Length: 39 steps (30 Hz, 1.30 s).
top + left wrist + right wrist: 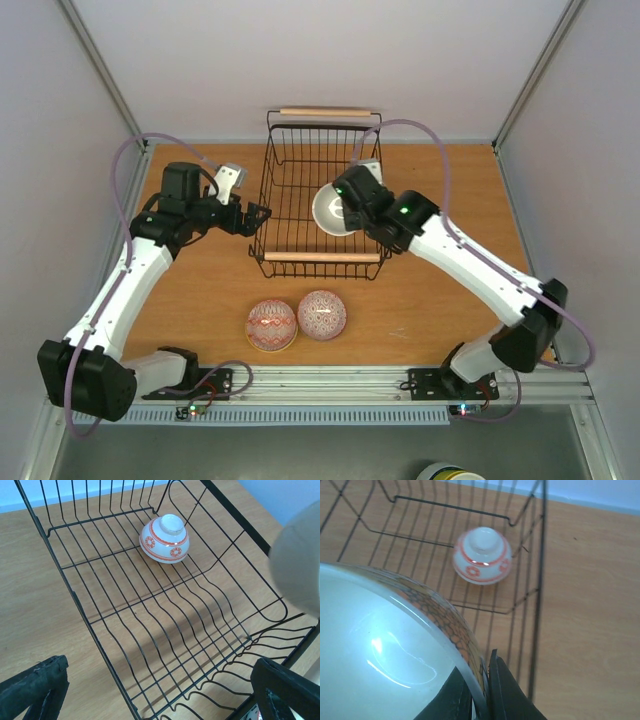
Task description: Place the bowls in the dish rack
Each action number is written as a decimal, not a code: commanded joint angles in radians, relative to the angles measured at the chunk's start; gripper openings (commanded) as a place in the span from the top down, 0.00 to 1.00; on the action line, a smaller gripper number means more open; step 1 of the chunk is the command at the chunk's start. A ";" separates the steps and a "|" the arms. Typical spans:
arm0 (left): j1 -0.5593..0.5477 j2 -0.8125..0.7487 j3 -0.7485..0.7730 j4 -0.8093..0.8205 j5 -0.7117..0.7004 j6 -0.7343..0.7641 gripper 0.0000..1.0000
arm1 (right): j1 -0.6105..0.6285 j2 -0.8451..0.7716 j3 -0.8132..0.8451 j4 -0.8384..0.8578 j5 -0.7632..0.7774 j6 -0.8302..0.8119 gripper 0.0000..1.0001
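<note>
Wooden bench [420,300] carries everything here. On it stands the black wire dish rack [300,180], directly below the right fingers [501,697] and just to the right of the left fingers [35,685].

The right fingers are closed on the rim of a pale-green-lined bowl [380,650] with an orange patterned outside, one finger inside the rim and one outside. They hold it tilted above the near right part of the rack, apart from the wires. Beyond these fingers, in the rack's far corner, a white bowl with red bands [481,555] lies upside down on the wire floor.

The left fingers stand wide apart and hold nothing, beside the rack's left wall.

Well behind both sets of fingers, towards the arm bases, a red patterned bowl [271,325] and a pink patterned bowl [321,314] sit side by side on the bench, outside the rack.

The step in hand looks like passing the gripped bowl to the left fingers. The next move probably calls for bringing it across to the open left fingers, which should close on it before the right fingers part.
</note>
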 commanded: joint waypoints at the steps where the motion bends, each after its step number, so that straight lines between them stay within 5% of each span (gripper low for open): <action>1: -0.005 -0.017 0.029 0.009 0.022 0.020 0.01 | 0.044 0.084 0.119 0.091 0.017 -0.077 0.99; 23: -0.021 0.002 0.030 0.004 0.056 0.024 0.06 | 0.239 0.354 0.400 0.127 0.035 -0.184 0.97; 26: -0.025 0.012 0.037 -0.007 0.066 0.030 0.21 | 0.251 0.349 0.401 0.150 0.029 -0.203 0.97; 30: -0.031 0.020 0.042 -0.017 0.080 0.036 0.58 | 0.259 0.339 0.396 0.176 0.038 -0.214 0.97; 36: -0.033 0.026 0.046 -0.024 0.094 0.043 0.98 | 0.268 0.313 0.361 0.225 0.038 -0.241 0.97; 39: -0.034 0.025 0.045 -0.025 0.094 0.050 1.00 | 0.268 0.299 0.337 0.234 0.042 -0.251 0.93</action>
